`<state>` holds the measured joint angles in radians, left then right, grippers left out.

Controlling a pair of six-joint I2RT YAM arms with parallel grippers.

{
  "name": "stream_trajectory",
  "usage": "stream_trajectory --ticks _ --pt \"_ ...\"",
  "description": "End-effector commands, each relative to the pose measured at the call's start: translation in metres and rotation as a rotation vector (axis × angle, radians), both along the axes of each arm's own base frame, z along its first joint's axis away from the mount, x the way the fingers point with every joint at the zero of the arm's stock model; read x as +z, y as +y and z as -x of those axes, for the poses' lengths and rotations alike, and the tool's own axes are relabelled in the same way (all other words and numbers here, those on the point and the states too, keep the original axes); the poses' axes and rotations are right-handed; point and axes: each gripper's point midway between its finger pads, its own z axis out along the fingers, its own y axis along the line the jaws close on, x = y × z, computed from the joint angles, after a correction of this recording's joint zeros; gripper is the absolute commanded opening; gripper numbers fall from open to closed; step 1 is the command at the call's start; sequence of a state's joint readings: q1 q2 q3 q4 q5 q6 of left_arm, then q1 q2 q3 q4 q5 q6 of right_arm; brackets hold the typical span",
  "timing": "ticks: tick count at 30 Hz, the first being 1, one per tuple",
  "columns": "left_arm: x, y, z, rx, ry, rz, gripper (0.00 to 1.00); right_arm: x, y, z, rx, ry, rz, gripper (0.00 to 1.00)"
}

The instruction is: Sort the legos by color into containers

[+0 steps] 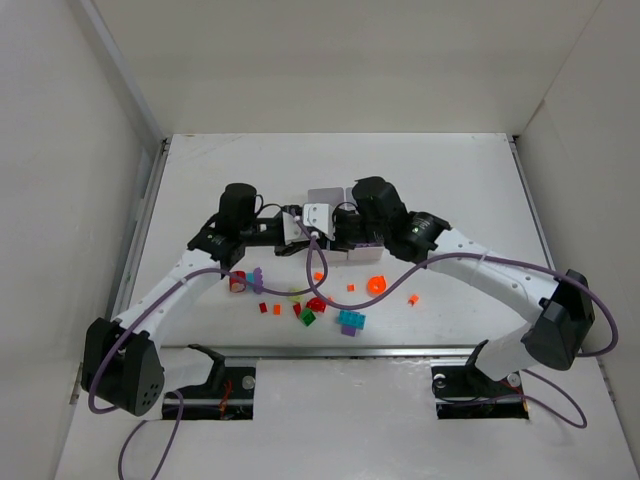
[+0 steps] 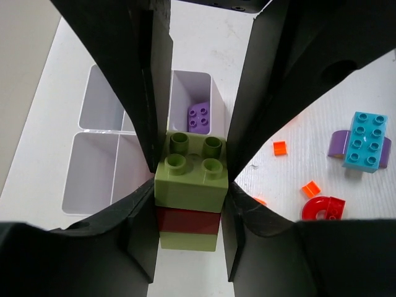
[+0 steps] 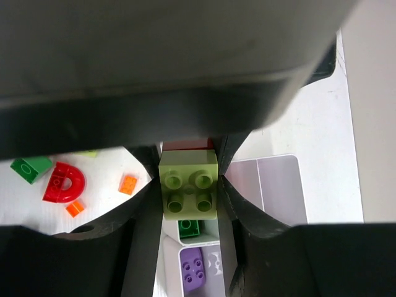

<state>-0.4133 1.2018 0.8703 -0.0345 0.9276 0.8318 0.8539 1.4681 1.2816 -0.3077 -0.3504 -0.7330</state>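
Note:
A stack of legos, yellow-green on red on yellow-green [image 2: 190, 185], hangs over the white six-compartment tray [image 2: 93, 179]. My left gripper [image 2: 190, 192] is shut on its sides, the fingers pressing the upper yellow-green brick. My right gripper [image 3: 189, 185] is shut on a yellow-green brick [image 3: 189, 184] of the same stack, red showing behind it. In the top view the left gripper [image 1: 295, 228] and right gripper [image 1: 345, 228] meet above the tray [image 1: 325, 193] and hide the stack. One compartment holds a purple brick [image 2: 199, 116], another a green brick [image 3: 189, 228].
Loose legos lie on the table in front of the tray: a red arch [image 1: 316, 304], a cyan brick [image 1: 351, 320] on a purple piece, an orange round piece [image 1: 377, 285], purple bits [image 1: 256, 280] and small orange tiles [image 2: 279, 147]. White walls enclose the table.

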Motion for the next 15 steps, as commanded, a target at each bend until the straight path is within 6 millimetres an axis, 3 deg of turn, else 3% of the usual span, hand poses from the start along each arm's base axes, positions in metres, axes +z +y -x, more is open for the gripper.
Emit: stream_trajectory --ticks 1,7,8,9,10,12,15 --pt "0.01 0.001 -0.003 0.026 -0.037 0.011 0.03 0.026 0.008 0.0 0.011 -0.045 -0.051 0.0" --pt "-0.002 0.006 0.002 0.039 -0.011 -0.016 0.0 0.026 0.004 0.0 -0.001 -0.055 -0.053 0.0" --pt "-0.002 0.006 0.002 0.039 -0.011 -0.016 0.16 0.026 0.004 0.0 -0.001 -0.055 -0.053 0.0" --pt "0.001 0.006 0.002 0.039 -0.019 -0.012 0.41 0.026 0.004 0.0 -0.001 -0.055 -0.053 0.0" --pt "0.001 0.006 0.002 0.039 -0.02 -0.012 0.6 0.026 0.004 0.0 -0.001 -0.055 -0.053 0.0" --pt "-0.001 0.007 0.003 0.039 -0.011 -0.016 0.77 0.026 0.004 0.0 -0.001 -0.055 -0.053 0.0" --pt "-0.001 0.007 0.003 0.039 -0.011 -0.016 0.79 0.026 0.004 0.0 -0.001 -0.055 -0.053 0.0"
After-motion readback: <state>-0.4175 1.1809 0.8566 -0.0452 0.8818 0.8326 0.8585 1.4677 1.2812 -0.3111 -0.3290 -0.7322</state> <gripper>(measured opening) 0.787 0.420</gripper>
